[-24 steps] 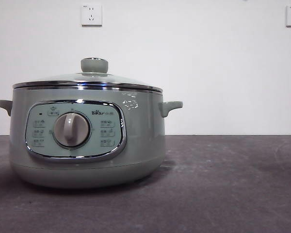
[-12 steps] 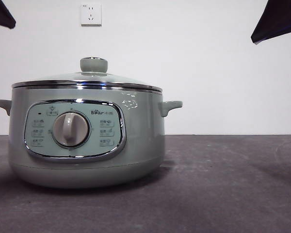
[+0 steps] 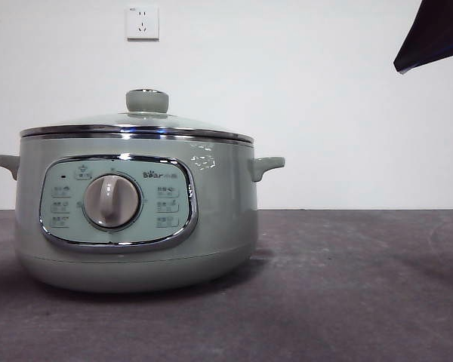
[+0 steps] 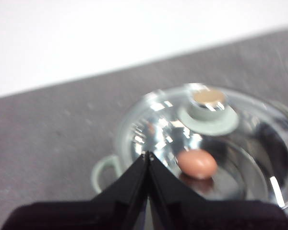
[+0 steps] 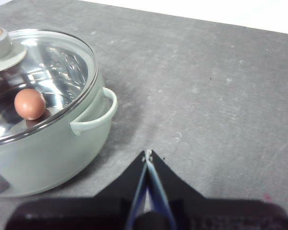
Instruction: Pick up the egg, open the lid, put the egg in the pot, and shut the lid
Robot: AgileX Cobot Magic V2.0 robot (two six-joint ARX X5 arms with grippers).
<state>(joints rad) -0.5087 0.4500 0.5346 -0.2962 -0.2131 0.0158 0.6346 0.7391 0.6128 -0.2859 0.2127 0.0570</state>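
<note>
The pale green pot point(image 3: 136, 219) stands on the dark table at the left, with the glass lid point(image 3: 136, 124) shut on it. The reddish-brown egg point(image 4: 198, 163) lies inside the pot under the lid; it also shows in the right wrist view point(image 5: 30, 104). It is hidden in the front view. My left gripper point(image 4: 148, 155) is shut and empty, high above the pot's side handle point(image 4: 104, 171). My right gripper point(image 5: 148, 153) is shut and empty, above bare table to the right of the pot point(image 5: 48, 143). A dark arm tip point(image 3: 434, 34) shows at the top right corner.
The dark grey table point(image 3: 347, 286) stretches to the right of the pot. A white wall with a socket point(image 3: 142, 23) stands behind.
The dark arm tip at the top left corner has almost left the front view. The tip at the top right stays about where it was. The pot and lid have not moved.
</note>
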